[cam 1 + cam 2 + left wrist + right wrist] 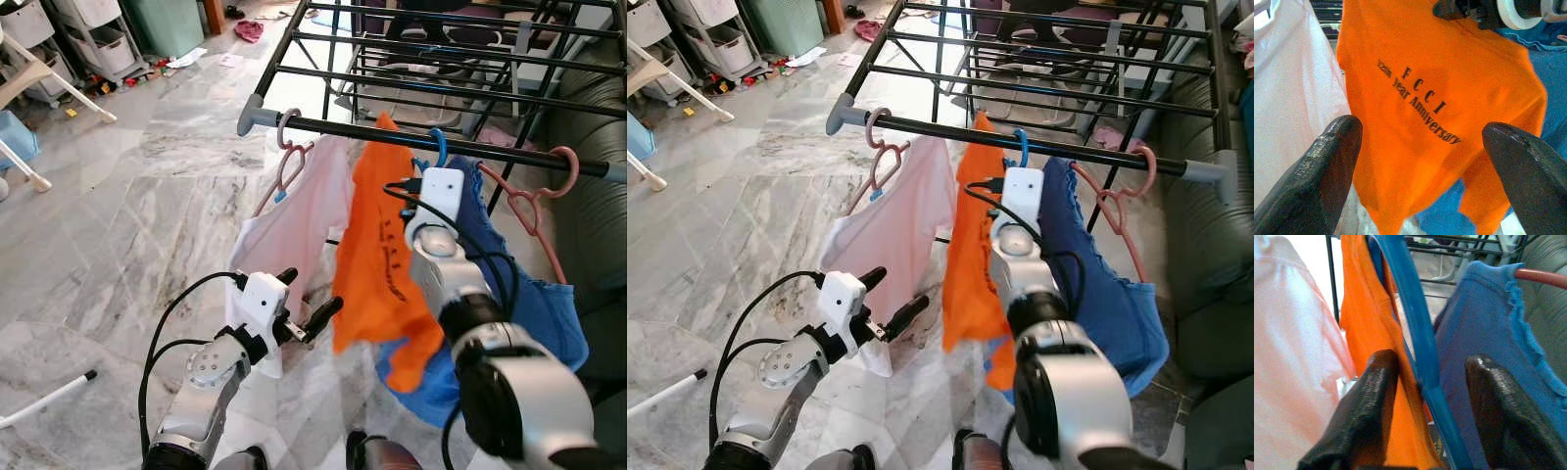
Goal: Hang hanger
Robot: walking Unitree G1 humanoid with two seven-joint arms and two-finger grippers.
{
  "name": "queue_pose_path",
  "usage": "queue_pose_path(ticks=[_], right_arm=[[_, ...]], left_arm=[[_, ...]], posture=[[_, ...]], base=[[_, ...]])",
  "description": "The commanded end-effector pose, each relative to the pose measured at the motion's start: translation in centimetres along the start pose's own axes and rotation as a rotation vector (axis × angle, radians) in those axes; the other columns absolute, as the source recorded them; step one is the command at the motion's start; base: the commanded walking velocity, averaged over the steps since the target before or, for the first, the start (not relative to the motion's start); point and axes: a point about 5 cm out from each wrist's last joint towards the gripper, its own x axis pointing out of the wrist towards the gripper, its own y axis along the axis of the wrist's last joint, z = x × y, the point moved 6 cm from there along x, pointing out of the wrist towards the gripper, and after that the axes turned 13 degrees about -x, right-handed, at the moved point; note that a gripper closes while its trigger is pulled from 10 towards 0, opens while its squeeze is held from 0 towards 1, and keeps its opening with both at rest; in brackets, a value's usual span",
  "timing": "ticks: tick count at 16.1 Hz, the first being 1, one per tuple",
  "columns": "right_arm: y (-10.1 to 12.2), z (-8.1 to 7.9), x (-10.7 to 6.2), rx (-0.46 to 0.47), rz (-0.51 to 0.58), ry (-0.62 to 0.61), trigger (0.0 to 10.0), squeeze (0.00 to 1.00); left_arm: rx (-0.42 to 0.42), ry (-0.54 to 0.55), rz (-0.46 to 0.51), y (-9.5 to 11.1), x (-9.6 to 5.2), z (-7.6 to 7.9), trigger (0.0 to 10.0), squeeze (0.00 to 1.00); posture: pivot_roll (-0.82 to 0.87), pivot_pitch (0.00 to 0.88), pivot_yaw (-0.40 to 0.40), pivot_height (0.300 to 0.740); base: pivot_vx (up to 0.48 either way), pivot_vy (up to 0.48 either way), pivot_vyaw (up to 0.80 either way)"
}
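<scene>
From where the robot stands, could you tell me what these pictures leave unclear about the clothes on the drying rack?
- Right gripper: in the eye views the wrist housing hides its fingers; the right wrist view shows them either side of the blue hanger, contact unclear.
- Orange shirt: its own hanger is partly hidden.
- Blue garment: partly behind the right arm.
- White shirt: lower hem behind the open left gripper.

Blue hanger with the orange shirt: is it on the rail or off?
On: the blue hanger's hook curls over the black rail.
</scene>
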Motion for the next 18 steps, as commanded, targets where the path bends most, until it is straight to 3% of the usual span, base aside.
queue_pose_path(ticks=[1,10,18], right_arm=[[0.6,0.1,-0.4,0.001,0.052,-0.005,10.0,1.00],[-1.3,2.7,-2.8,-0.030,0.108,-0.048,10.0,1.00],[-3.3,5.3,-5.4,-0.171,0.148,-0.108,10.0,1.00]], left_arm=[[0.000,0.008,-0.017,-0.5,-0.2,-0.2,10.0,0.00],[0.002,-0.008,-0.023,-0.5,0.2,0.1,10.0,0.00],[0.004,-0.009,-0.029,-0.6,0.1,-0.1,10.0,0.00]], posture=[[-0.06,0.178,0.017,0.740],[-0.08,0.175,0.030,0.740],[-0.09,0.177,0.034,0.740]], base=[[0.000,0.000,0.00],[0.000,0.000,0.00],[0.000,0.000,0.00]])
